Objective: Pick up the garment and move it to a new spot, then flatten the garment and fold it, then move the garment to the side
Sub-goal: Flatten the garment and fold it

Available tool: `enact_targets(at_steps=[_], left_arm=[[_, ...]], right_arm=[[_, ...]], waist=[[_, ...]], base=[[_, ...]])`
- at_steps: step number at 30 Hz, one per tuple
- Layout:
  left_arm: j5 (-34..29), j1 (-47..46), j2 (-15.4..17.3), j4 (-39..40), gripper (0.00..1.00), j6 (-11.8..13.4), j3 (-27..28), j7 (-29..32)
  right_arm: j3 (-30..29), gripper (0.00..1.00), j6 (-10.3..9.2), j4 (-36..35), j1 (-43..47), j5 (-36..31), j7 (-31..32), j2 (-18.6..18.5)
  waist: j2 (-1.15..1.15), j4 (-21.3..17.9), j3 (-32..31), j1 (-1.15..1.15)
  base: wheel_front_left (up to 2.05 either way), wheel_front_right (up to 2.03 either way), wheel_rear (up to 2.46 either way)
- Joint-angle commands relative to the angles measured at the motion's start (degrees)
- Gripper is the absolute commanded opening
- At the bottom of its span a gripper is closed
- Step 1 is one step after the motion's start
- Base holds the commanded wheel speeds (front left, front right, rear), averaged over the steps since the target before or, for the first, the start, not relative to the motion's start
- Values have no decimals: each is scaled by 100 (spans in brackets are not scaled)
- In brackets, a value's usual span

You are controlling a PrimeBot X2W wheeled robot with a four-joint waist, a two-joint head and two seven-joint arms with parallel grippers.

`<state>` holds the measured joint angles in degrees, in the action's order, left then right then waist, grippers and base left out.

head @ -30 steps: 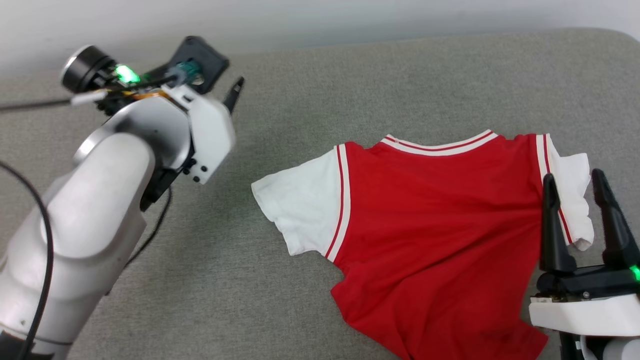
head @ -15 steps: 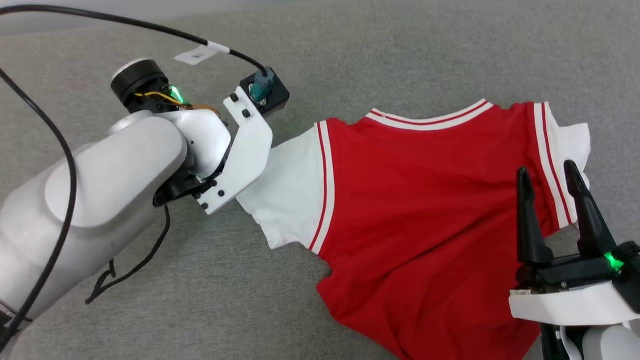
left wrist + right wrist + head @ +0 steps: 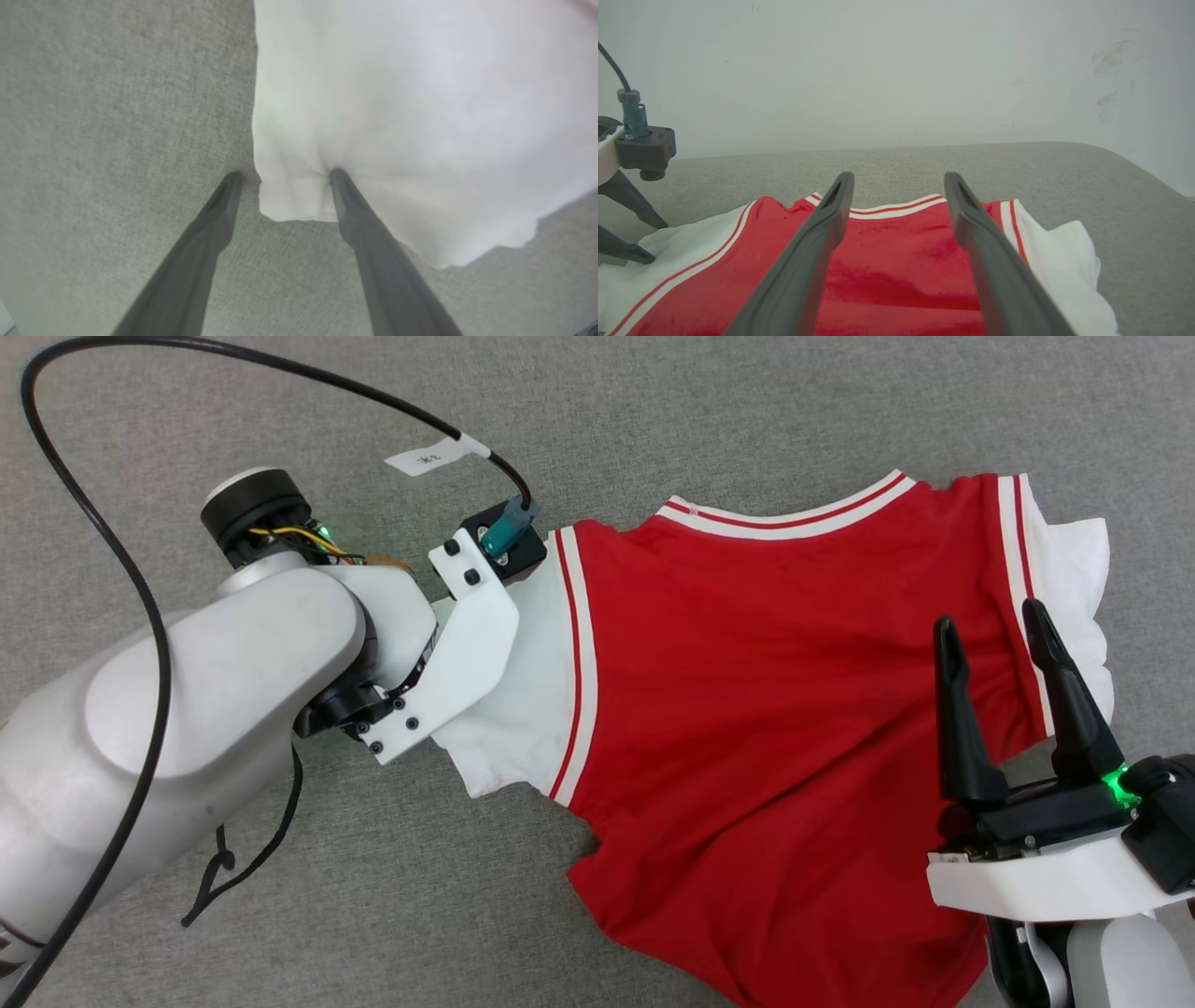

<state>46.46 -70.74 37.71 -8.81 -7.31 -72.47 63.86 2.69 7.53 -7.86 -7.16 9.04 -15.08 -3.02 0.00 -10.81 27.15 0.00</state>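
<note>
Pale-grey forearm (image 3: pixel 187 709), black cable (image 3: pixel 373 405) with white tag (image 3: pixel 425 457), white bracket (image 3: pixel 471 644), black screws (image 3: pixel 451 548), green light (image 3: pixel 1111 777)

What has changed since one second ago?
The left claw swung from the grey surface to the shirt's white sleeve; open, it straddles the sleeve's edge, one finger pressing the cloth. Nothing is gripped. The right claw stayed open above the shirt, which lies much as before.

Bare lab-like room: grey fabric surface (image 3: pixel 747 411), plain scuffed white wall (image 3: pixel 896 70).
</note>
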Motion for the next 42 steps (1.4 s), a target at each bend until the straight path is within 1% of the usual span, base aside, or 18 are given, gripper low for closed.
enact_targets(at_steps=[1, 2, 3, 8, 12, 15, 16, 19, 22, 23, 24, 27, 31, 36, 42], left_arm=[[31, 345, 44, -20, 100, -11, -170, 99], [29, 385, 59, 26, 47, -12, -178, 113], [37, 404, 67, 59, 0, -12, -180, 101], [81, 132, 191, 200, 0, -5, -120, -159], [156, -109, 430, 157, 0, -5, -95, -426], [129, -161, 731, 77, 0, -5, -95, -490], [213, -144, 1032, -78, 0, -5, -92, -571], [268, -19, 1170, -327, 0, -5, -95, -709], [323, 114, 1191, -568, 0, -5, -91, -894], [298, 123, 1163, -612, 48, -5, -90, -994], [282, 135, 1138, -675, 100, -4, -87, -1087], [302, 39, 1101, -757, 100, -5, -67, -1277], [357, -176, 1121, -785, 100, -5, -45, -1344], [487, -284, 1174, -736, 100, -5, -62, -1198], [571, -15, 1239, -692, 100, -5, -79, -970]], right_arm=[[8, 100, -7, 3, -93, 42, -11, 26], [6, 100, -7, 8, -109, 44, -11, 26], [1, 100, -7, 15, -114, 41, -11, 26], [-37, 100, -7, 51, -60, -27, -11, 25], [-69, 100, -7, 57, 11, -64, -11, 26], [-64, 100, -7, 58, 51, -95, -11, 25], [-64, 100, -8, 56, 116, -99, -11, 25], [-80, 100, -8, 61, 137, -112, -12, 25], [-62, 100, -7, 84, 145, -133, -12, 26], [-63, 100, -7, 94, 162, -140, -12, 25], [-66, 100, -8, 100, 180, -146, -12, 25], [-86, 100, -8, 116, 235, -153, -12, 25], [-61, 100, -8, 134, 275, -149, -12, 25], [24, 100, -7, 143, 252, -118, -12, 25], [70, 100, -7, 108, 190, -70, -12, 25]], waist=[[0, -1, 23, 0], [0, 9, 31, 0], [0, 27, 29, 0], [0, 194, -95, 0], [0, 327, -233, 0], [0, 389, -314, 0], [0, 421, -358, 0], [0, 443, -375, 0], [0, 458, -398, 0], [0, 467, -414, 0], [0, 480, -431, 0], [0, 531, -511, 0], [0, 560, -594, 0], [0, 508, -633, 0], [0, 343, -487, 0]], base=[[0, 0, 0], [0, 0, 0], [0, 0, 0], [0, 0, 0], [0, 0, 0], [0, 0, 0], [0, 0, 0], [0, 0, 0], [0, 0, 0], [0, 0, 0], [0, 0, 0], [0, 0, 0], [0, 0, 0], [0, 0, 0], [0, 0, 0]])
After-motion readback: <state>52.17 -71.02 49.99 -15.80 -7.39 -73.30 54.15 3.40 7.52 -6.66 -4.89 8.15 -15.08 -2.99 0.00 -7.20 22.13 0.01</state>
